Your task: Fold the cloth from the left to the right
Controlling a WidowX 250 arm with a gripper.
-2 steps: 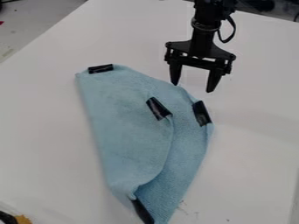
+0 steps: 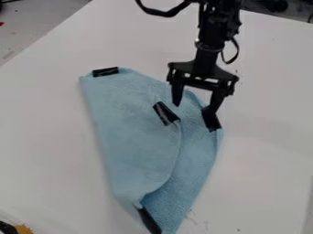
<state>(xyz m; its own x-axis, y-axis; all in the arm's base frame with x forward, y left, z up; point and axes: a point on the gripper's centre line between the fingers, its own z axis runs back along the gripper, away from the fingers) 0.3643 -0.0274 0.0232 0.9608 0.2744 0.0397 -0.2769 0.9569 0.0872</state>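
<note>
Lower and slightly further left in view than in the earlier frame, the black two-finger claw (image 2: 194, 109) has come down over the upper right part of the light blue fabric cloth (image 2: 137, 141), which has not shifted. The claw is open, its fingers well apart and nothing between them gripped. One fingertip overlaps the shiny black strip (image 2: 211, 120) at the cloth's right edge; whether it touches, I cannot tell.

The cloth lies on the white surface (image 2: 269, 151), its left part already turned over towards the right. That flap carries a black patch (image 2: 165, 113) at its free corner, which stops short of the right edge and leaves a band of the lower layer bare. Another dark strip (image 2: 105, 71) sits at the top left corner and one more (image 2: 149, 220) at the bottom; they probably mark the corners as places to grab.

The claw seems placed between flap corner and right edge either to finish the fold or to adjust it. Closing here could pinch both layers and drag the whole cloth.
</note>
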